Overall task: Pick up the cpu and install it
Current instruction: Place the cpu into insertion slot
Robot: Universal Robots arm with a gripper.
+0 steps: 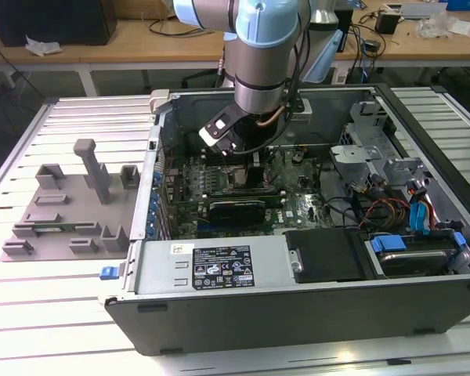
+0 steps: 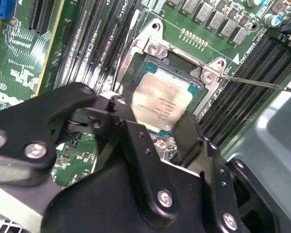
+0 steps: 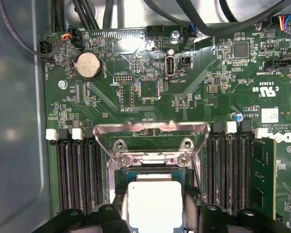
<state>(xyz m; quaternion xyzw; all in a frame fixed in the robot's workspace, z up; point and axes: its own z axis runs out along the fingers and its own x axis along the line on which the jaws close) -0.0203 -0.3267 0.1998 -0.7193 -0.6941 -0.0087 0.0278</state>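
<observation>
The cpu (image 3: 154,203), a flat silver square with a pale rim, sits low over the dark socket (image 3: 136,175) on the green motherboard (image 3: 208,73). My gripper (image 3: 155,208) is part open around it, with a black finger (image 3: 117,213) beside each of two opposite edges. In the second wrist view the cpu (image 2: 160,99) lies between the same fingers (image 2: 120,108) of the gripper (image 2: 153,115), inside the socket frame (image 2: 155,48). In the exterior view the arm reaches down into the open computer case (image 1: 219,270), with the gripper (image 1: 254,168) above the board.
The socket's metal load plate (image 3: 150,132) stands open and its thin lever (image 2: 262,83) sticks out sideways. Memory slots (image 3: 77,174) flank the socket. A black card (image 1: 235,210), cables (image 1: 384,211) and drive bays (image 1: 407,254) crowd the case. A grey fixture (image 1: 70,204) lies on the table at the exterior view's left.
</observation>
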